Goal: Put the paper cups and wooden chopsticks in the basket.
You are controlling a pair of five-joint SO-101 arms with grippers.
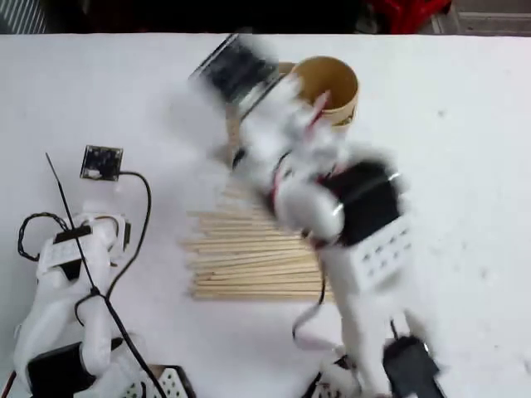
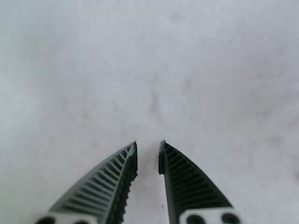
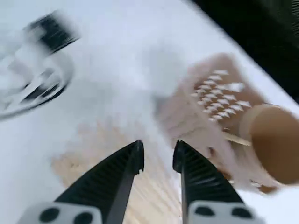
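Bright even light is washing out white tabletop (image 1: 465, 124); shadows by wooden chopsticks (image 1: 249, 257) are falling faint, soft; rm (image 1: 166, 15) past far edge dark.

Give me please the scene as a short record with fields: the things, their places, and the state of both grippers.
table: white
chopsticks: a pile lying flat, mid-table
basket: beyond the pile
cup: at the basket; inside or beside, cannot tell
right gripper: over the pile, fingers slightly apart, holding nothing
left gripper: over bare table, fingers slightly apart, holding nothing
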